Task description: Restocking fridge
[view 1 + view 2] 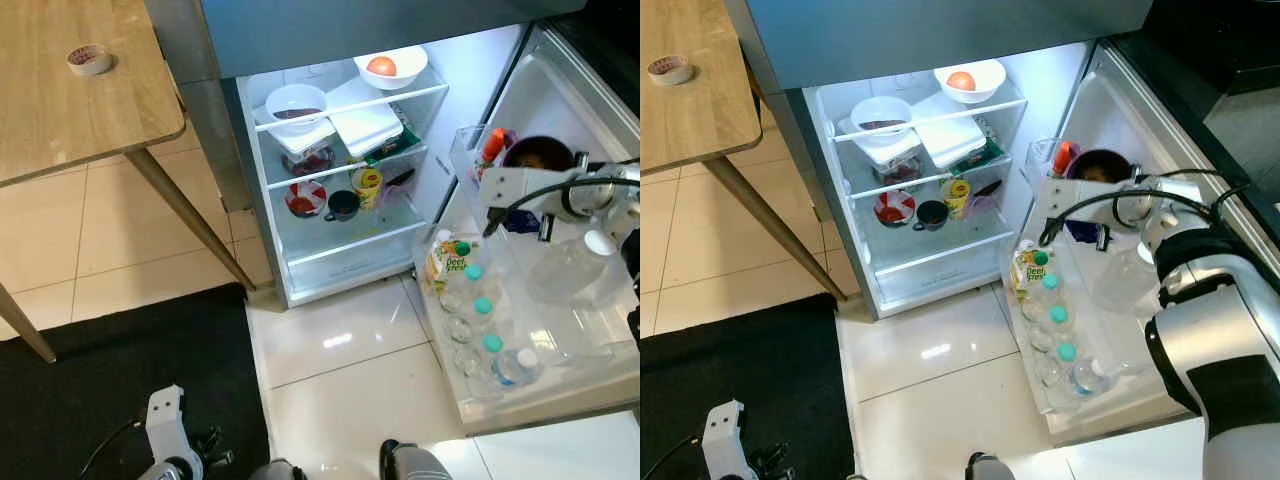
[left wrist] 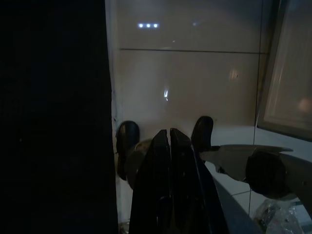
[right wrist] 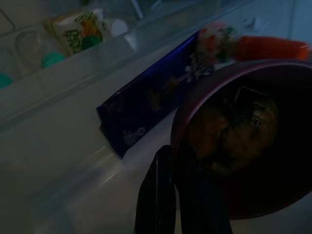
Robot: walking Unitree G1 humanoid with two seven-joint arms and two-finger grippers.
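Observation:
The fridge (image 1: 340, 255) stands open, its door swung out to the right. My right gripper (image 3: 173, 156) is shut on the rim of a dark maroon bowl (image 1: 540, 155) of food, which sits in the upper door shelf (image 1: 462, 150). Beside the bowl lie a blue packet (image 3: 146, 102) and an orange-capped bottle (image 1: 492, 143). The lower door shelf holds a juice carton (image 1: 447, 262), several teal-capped water bottles (image 1: 480, 305) and a large clear bottle (image 1: 580, 265). My left gripper (image 2: 169, 134) hangs shut high above the floor.
Inside, the shelves carry a white bowl with an orange fruit (image 1: 383, 66), another white bowl (image 1: 295, 103), containers and small jars. A wooden table (image 1: 60, 110) with a tape roll (image 1: 88, 59) stands at the left. A black mat (image 1: 120, 380) covers the floor.

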